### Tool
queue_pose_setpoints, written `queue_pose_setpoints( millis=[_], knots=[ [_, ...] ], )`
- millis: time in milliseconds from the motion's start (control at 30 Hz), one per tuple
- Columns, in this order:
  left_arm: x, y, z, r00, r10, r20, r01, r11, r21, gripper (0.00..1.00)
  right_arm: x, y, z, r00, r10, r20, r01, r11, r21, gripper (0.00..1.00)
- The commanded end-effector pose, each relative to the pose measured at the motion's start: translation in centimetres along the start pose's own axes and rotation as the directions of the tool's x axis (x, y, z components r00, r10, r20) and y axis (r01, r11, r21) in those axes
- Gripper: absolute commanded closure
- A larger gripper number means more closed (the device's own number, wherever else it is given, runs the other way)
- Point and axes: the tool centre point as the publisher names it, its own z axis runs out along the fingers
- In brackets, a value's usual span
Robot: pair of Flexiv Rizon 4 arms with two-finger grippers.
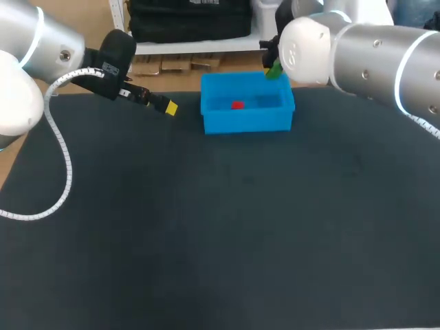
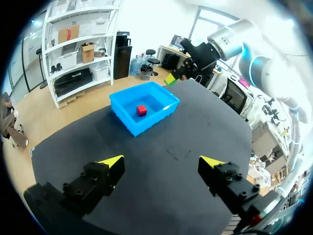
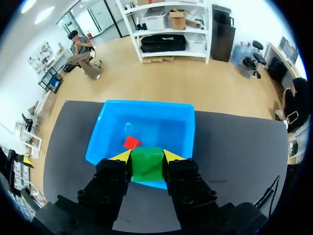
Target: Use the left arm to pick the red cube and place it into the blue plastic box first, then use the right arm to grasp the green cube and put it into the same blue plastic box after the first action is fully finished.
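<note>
Right pincer (image 3: 147, 157) gripping one green cube (image 3: 147, 165), one red cube (image 3: 131, 142) boxed

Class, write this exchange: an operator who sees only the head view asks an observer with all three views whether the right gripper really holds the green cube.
Observer: Yes. In the right wrist view, the right gripper has both fingers pressed against the green cube, one on each side.
Operator: And is the left gripper carrying anything?
Observer: No. The left wrist view shows the left gripper open, with nothing between its fingers.
</note>
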Motion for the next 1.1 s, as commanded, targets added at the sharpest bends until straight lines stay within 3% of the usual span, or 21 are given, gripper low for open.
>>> queue_pose_setpoints(
  millis=[33,667,700,733,767,1100],
  knots=[
    [0.1,0.0,0.0,1.0,0.002,0.005,-0.002,1.0,0.002,0.0,0.6,-0.2,0.3,1.0,0.001,0.023,-0.001,1.0,-0.009,1.0],
    [0.1,0.0,0.0,1.0,0.002,0.005,-0.002,1.0,0.002,0.0,1.1,-0.4,2.6,1.0,0.009,0.016,-0.008,1.0,-0.026,1.0],
    [0.1,0.0,0.0,1.0,0.002,0.005,-0.002,1.0,0.002,0.0,1.1,-0.4,2.6,1.0,0.008,0.017,-0.008,1.0,-0.013,0.93],
    [0.1,0.0,0.0,1.0,0.002,0.005,-0.002,1.0,0.002,0.0,1.1,-0.4,2.6,1.0,0.007,0.017,-0.006,1.0,-0.013,0.35],
    [0.1,0.0,0.0,1.0,0.002,0.005,-0.002,1.0,0.002,0.0,1.1,-0.4,2.7,1.0,0.006,0.017,-0.005,1.0,-0.014,0.0],
    [0.1,0.0,0.0,1.0,0.002,0.005,-0.002,1.0,0.002,0.0,1.3,-0.4,2.6,0.999,-0.004,0.042,0.005,1.0,-0.018,0.0]
  ],
)
